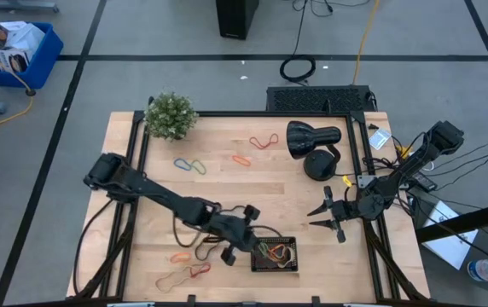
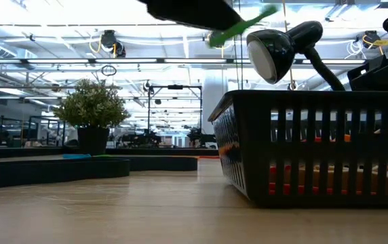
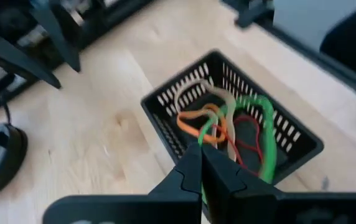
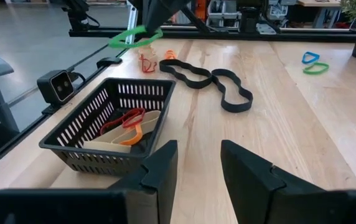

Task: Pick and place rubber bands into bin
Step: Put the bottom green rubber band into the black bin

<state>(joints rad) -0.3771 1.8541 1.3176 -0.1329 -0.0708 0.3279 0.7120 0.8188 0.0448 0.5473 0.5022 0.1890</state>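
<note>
The bin (image 1: 293,266) is a small black slotted basket near the table's front edge; orange, tan and red rubber bands (image 4: 128,127) lie in it. My left gripper (image 3: 201,152) is shut on a green rubber band (image 3: 262,124), which it holds in the air by the bin's left side (image 4: 131,37). A long black loop (image 4: 209,84) and several coloured bands (image 1: 188,165) lie flat on the wood. To the right of the bin, my right gripper (image 4: 198,168) stands open with nothing between its fingers. My left gripper pinches the green rubber band at one end of its loop (image 3: 206,132) between the two shut fingertips. The fingers slant down from the table's left side. The rest of the loop sticks out beyond the fingertips, lifted clear of table and bin (image 2: 238,30).
A black desk lamp (image 1: 312,141) stands at the far right and a potted plant (image 1: 170,115) at the far left corner. Orange and red bands (image 1: 184,273) lie near the front left. Bare wood lies between the bin and my right gripper (image 1: 323,213).
</note>
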